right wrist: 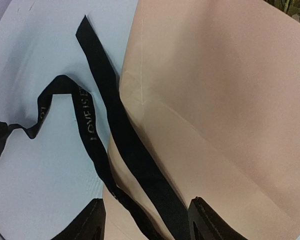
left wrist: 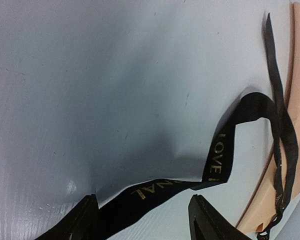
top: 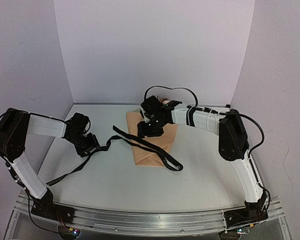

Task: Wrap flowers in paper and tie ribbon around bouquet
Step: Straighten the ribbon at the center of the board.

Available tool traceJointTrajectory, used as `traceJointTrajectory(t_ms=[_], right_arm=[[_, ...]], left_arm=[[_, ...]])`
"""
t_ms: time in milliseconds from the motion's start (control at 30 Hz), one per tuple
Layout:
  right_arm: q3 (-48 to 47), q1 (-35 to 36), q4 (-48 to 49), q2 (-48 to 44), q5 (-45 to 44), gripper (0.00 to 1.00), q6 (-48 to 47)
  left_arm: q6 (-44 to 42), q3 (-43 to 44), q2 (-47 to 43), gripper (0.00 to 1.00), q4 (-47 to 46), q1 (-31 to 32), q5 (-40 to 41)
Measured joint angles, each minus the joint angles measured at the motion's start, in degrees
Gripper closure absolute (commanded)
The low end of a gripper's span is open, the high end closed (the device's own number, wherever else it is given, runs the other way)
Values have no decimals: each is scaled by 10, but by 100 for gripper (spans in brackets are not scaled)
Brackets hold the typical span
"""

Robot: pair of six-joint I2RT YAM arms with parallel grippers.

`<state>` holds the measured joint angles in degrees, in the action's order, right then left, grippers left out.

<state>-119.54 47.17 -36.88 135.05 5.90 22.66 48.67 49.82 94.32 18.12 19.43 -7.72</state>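
Observation:
The bouquet lies mid-table, wrapped in tan paper. Of the flowers only a pink bit peeks out at the far end behind the right arm. The black ribbon crosses the paper diagonally, then trails left over the table. My right gripper hovers over the paper, open, with two ribbon strands running between its fingers. My left gripper is left of the bouquet, open. The lettered ribbon passes between its jaws, against the left finger.
White walls close off the back and both sides of the grey table. The ribbon's loose tail runs toward the left arm's base. A metal rail lines the near edge.

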Motion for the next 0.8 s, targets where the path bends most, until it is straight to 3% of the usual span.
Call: traceJointTrajectory(t_ms=[200,567,800], right_arm=[[-1,6,-14,18,-2,44,-1],[-2,21,-54,36,-37,48,8],[-8,21,-72,61,-40,68,27]], left_arm=[[-30,27,40,42,-2,13,-12],[-43,37,55,75,-2,32,-26],[-44,27,47,86,6,32,-23]])
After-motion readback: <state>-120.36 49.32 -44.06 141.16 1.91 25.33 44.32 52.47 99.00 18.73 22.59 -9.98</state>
